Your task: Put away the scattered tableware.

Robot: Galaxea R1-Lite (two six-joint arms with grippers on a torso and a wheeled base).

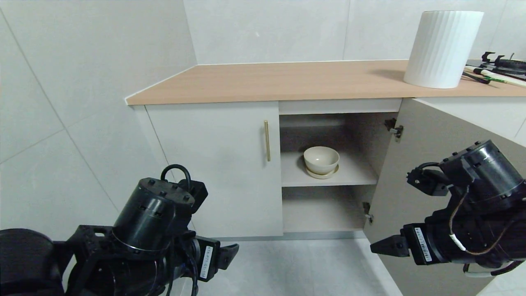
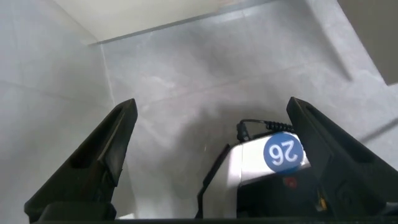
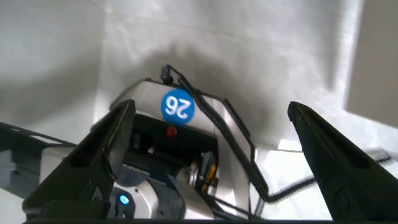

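Your left gripper point(image 2: 212, 109) has its 2 fingers spread wide with nothing between them. It sits low on the left, in front of the closed cabinet door point(image 1: 222, 164) and over the pale floor. Your right gripper point(image 3: 211, 109) is spread just as wide and also holds nothing. It sits low on the right, in front of the open cabinet door point(image 1: 411, 172).

The cream bowl point(image 1: 321, 159) stands upright on a matching saucer point(image 1: 321, 174), and both rest on the middle shelf point(image 1: 353, 174) of the open compartment, towards its left side. Both grippers are well apart from them.

The closed door carries a slim brass handle point(image 1: 267, 140) along the edge next to the opening. On the wooden countertop point(image 1: 287, 80) above, a tall white ribbed container point(image 1: 443, 48) stands upright near the right end. Just beside it, at the far right edge, lie some black tools point(image 1: 503, 65) that you cannot make out clearly.
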